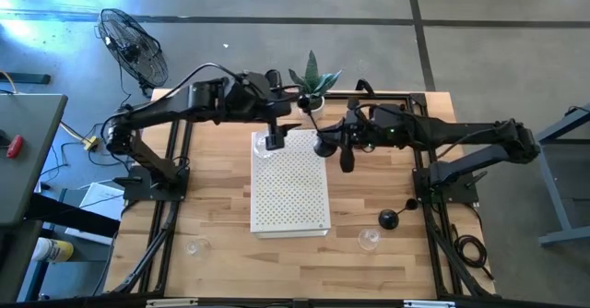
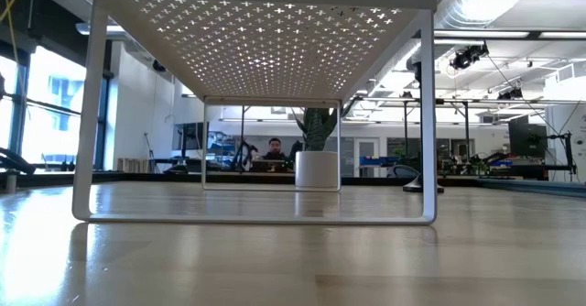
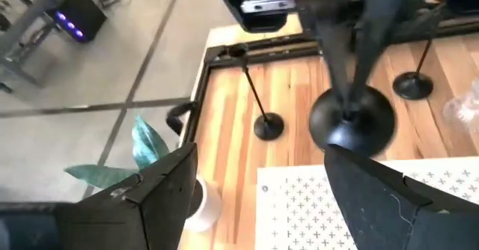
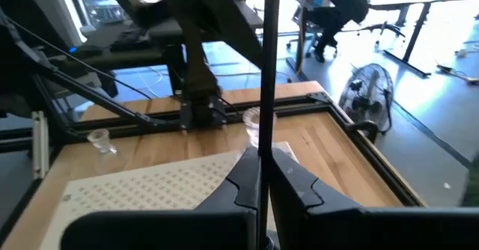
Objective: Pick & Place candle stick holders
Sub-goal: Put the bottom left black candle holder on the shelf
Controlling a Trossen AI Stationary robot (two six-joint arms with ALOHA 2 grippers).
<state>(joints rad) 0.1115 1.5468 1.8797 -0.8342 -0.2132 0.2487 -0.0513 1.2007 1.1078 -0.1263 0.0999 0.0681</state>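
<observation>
A white perforated rack (image 1: 290, 193) stands mid-table. My right gripper (image 1: 334, 147) is at the rack's far right corner, shut on a black holder with a round domed base (image 3: 352, 121) and a thin stem (image 4: 266, 70). My left gripper (image 1: 274, 144) is open and empty over the rack's far left corner, next to a clear glass holder (image 4: 254, 123). Another black holder (image 1: 389, 219) stands on its base on the table to the rack's right. Two glass holders (image 1: 369, 241) (image 1: 195, 247) stand near the front. A further black holder (image 3: 268, 125) stands on the table at the far side. My right gripper pinches the holder's thin stem (image 4: 263, 156) between its two fingers, low on the stem. The fingers come level from the table's right and lie across the stem. The stem leans to the left above them. Whether the base rests on the rack, I cannot tell.
A white pot with a green plant (image 1: 312, 77) stands at the far edge behind the rack. Black frame rails (image 1: 171, 207) run along both table sides. A fan (image 1: 134, 45) stands on the floor at the far left. A person (image 2: 275, 147) sits in the room beyond.
</observation>
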